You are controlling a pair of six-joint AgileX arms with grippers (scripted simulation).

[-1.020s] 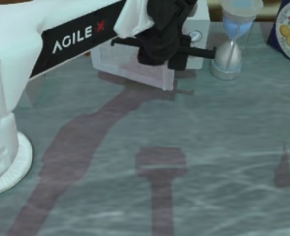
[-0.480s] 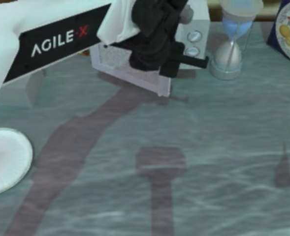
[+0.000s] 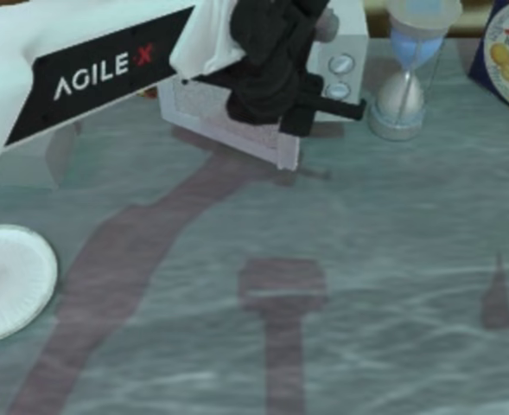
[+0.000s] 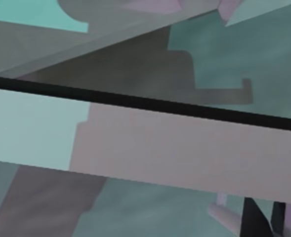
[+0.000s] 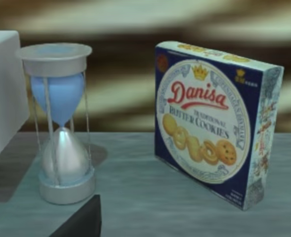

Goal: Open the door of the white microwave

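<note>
White boxy microwave with two silver knobs is standing at the table's far edge; its mesh-windowed white door is hanging swung outward, ajar. The left gripper is hovering over that door; whether its jaws are gripping cannot be told. Of the right arm, only a dark gripper fingertip is showing, in the right wrist view.

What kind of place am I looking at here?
Probably a computer-rendered tabletop made to feel like a kitchen counter: a white microwave, an hourglass and a cookie box on a teal table.
</note>
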